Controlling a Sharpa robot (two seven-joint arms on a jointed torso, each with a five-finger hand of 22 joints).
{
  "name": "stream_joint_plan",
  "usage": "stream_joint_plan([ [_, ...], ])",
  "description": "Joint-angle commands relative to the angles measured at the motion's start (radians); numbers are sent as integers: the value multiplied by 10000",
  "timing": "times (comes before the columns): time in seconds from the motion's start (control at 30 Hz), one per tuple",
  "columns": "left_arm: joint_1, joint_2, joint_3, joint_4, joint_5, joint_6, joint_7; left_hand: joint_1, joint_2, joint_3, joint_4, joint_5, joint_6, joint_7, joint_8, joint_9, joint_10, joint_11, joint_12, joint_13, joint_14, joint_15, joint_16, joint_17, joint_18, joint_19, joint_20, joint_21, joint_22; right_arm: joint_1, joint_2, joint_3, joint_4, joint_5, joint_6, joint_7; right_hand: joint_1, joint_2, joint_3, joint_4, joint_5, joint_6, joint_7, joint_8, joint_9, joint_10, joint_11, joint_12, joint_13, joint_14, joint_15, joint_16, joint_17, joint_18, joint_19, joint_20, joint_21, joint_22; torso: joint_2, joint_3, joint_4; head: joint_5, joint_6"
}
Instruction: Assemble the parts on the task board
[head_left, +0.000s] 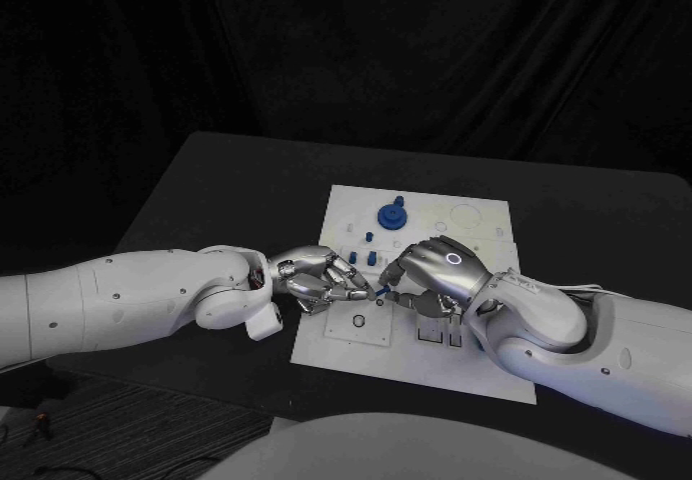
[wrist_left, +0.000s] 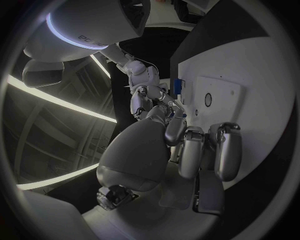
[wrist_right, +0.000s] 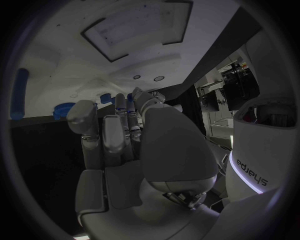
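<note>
Over the near half of the task board (head_left: 483, 365), the two hands meet fingertip to fingertip above the black table (head_left: 202, 180). The left hand (head_left: 320, 275) comes in from the left with its fingers curled toward the middle, and the right hand (head_left: 430, 272) faces it with its knuckles up and its fingers bent down. Between their fingertips sits a small blue part (head_left: 379, 293), just above the board; both hands touch or close on it, but which one bears it I cannot tell. In the left wrist view the right hand (wrist_left: 150, 102) reaches toward a blue piece (wrist_left: 180, 86) at the board's edge, while the left hand's own fingers (wrist_left: 228, 150) hang curled over the white plate. Just below the hands, the board shows a square plate with an oval hole (head_left: 356, 325) and a pair of slots (head_left: 436, 335). Farther back, small blue pegs (head_left: 369, 240) stand upright in the board. Beyond them, near the far edge, a round blue gear-like part (head_left: 392, 214) stands on the board, with pale circular outlines (head_left: 464, 215) beside it.
</note>
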Motion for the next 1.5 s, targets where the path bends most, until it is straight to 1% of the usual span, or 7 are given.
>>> stream_joint_plan([
  [0.03, -23, 41, 5, -15, 16, 175, 30, -85, -46, 65, 8, 52, -125, -6, -87, 8, 2591, -690, 2479, 4568, 1075, -49, 26, 2633, 68, -68, -19, -65, 1819, -25, 1, 4, 26, -78, -78, 69, -23, 7, 36, 25, -30, -56, -4, -34, 17, 65, 1, -43, -17, -16, -24, -32, 8, -13, 45, 7, 15, 1195, 0, -5, -4, 9, -2],
  [0.4, -42, 183, 5, -145, 16, 241, -112, -65, -44, 143, -6, 55, -289, 13, -167, -1, 2591, -679, 2479, 4568, 1075, -42, 26, 2633, 72, -86, -14, -79, 1815, -26, -28, 4, 92, -78, -238, 128, -5, -1, 47, 16, -29, -65, 1, -46, 18, 71, 1, -51, -19, -14, -26, -28, 18, -16, 51, 6, 32, 1199, 1, 0, -3, 1, -2],
  [0.5, -46, 211, 5, -188, -3, 280, -175, -57, -43, 161, -11, 51, -310, 21, -179, -2, 2591, -675, 2479, 4568, 1075, -39, 26, 2633, 73, -92, -13, -83, 1812, -26, -44, 4, 116, -78, -300, 146, -5, -1, 47, 16, -29, -65, 1, -46, 18, 71, 1, -51, -19, -14, -26, -28, 18, -16, 51, 6, 32, 1199, 0, 0, -5, 20, -2],
  [0.7, -60, 286, 5, -296, -514, 310, -203, -58, -38, 222, -11, 5, -371, 46, -216, -1, 2591, -651, 2479, 4568, 1075, -21, 26, 2633, 85, -144, -2, -116, 1789, -27, -107, 4, 171, -78, -411, 182, 20, -6, 61, 4, -19, -75, 5, -58, 18, 70, 1, -61, -22, -10, -27, -23, 26, -16, 50, 5, 30, 1199, -1, -4, -7, 23, -2],
  [0.97, -81, 349, 5, -400, -684, 229, -130, -44, -47, 283, -25, -46, -452, 32, -261, -4, 2591, -656, 2479, 4568, 1075, -15, 26, 2633, 90, -167, 7, -134, 1780, -28, -131, 4, 251, -78, -402, 197, 32, -7, 68, -2, -12, -79, 7, -63, 18, 70, 2, -66, -23, -12, -27, -30, 17, -19, 56, 4, 50, 1204, 0, -1, -3, 11, -2],
  [1.23, -92, 368, 6, -415, -713, 142, -58, -42, -75, 403, -44, -64, -701, -41, -389, -22, 2591, -705, 2479, 4568, 1075, -42, 26, 2633, 90, -161, -3, -137, 1795, -33, -98, 4, 252, -78, -327, 201, 38, -10, 73, -4, -8, -82, 11, -68, 18, 68, 5, -73, -25, -11, -26, -28, 21, -22, 61, 4, 63, 1207, -1, -2, -7, 67, -2],
  [1.5, -101, 383, 6, -405, -717, 130, -27, -56, -83, 440, -44, -70, -785, -66, -429, -27, 2591, -725, 2479, 4568, 1075, -58, 26, 2633, 89, -151, -13, -133, 1804, -51, -36, 4, 219, -78, -236, 185, 38, -10, 73, -4, -8, -82, 11, -68, 18, 68, 5, -73, -25, -11, -26, -28, 21, -22, 61, 4, 63, 1207, -3, -3, 4, 68, -2],
])
